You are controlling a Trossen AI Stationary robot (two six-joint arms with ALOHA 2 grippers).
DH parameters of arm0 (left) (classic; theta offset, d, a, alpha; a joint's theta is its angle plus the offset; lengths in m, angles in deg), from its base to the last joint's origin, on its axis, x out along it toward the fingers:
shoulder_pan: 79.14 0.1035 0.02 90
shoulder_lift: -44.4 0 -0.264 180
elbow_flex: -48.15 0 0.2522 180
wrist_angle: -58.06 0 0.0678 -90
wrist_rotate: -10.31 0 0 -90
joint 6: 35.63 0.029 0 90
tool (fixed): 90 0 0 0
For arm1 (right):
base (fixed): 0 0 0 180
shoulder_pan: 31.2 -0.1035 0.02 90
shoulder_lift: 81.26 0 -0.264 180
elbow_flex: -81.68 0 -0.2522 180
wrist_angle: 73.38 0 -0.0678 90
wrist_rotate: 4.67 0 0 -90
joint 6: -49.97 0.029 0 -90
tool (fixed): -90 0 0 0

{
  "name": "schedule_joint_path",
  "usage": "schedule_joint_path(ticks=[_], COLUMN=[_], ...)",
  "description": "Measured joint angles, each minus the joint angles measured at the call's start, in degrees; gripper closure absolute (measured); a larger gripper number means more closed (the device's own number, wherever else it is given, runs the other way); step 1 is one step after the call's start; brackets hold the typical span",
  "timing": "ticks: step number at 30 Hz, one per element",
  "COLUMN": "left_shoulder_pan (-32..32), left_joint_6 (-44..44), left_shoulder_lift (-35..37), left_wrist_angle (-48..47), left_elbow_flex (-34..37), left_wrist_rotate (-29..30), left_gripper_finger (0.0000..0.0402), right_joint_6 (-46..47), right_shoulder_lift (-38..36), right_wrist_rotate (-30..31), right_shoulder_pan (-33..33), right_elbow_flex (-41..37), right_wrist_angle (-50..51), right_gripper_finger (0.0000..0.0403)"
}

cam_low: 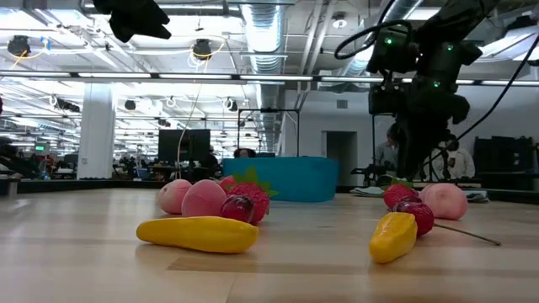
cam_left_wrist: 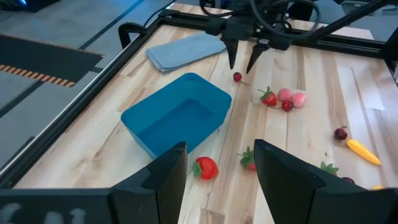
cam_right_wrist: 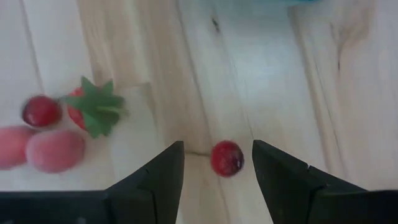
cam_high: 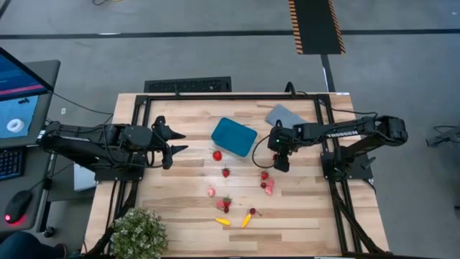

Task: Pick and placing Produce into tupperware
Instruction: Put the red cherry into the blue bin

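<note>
Reaching step under way: right pincer (cam_right_wrist: pixel 217 163) spread open and empty around a small red cherry (cam_right_wrist: pixel 226 158) on the table (cam_high: pixel 302 216) just beside the teal tupperware (cam_high: pixel 233 137), calling next for descent and closure; left pincer (cam_high: pixel 175 142) open, waiting aside.

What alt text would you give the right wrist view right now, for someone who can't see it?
The right gripper hangs open over the wooden table, with a small red cherry between its two dark fingers. Off to one side lie a strawberry, another cherry and two pink fruits.
</note>
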Motion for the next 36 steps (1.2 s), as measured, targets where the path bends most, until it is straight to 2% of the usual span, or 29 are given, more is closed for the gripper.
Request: schedule_joint_path(ticks=[12,26,32,36], left_shoulder_pan=[0.0,0.0,0.0,0.0], left_joint_6=[0.0,-1.9,-1.9,-1.9], left_shoulder_lift=[0.0,0.0,0.0,0.0], left_wrist_angle=[0.5,0.5,0.4,0.4], left_elbow_flex=[0.0,0.0,0.0,0.0], left_wrist_rotate=[-1.2,-2.8,-2.7,-2.7], left_gripper_finger=[0.0223,0.0223,0.0223,0.0223], right_joint_6=[3.1,1.6,-1.2,-2.1], right_shoulder_lift=[0.2,8.7,7.4,6.6], right_wrist_rotate=[-0.7,-1.8,-1.0,-3.4], right_shoulder_pan=[-0.1,-1.0,-2.2,-2.9], right_elbow_flex=[-1.4,-1.5,-0.8,-0.6], right_wrist_angle=[0.3,-3.5,-6.2,-6.5], right_gripper_finger=[0.0191,0.0186,0.0188,0.0188])
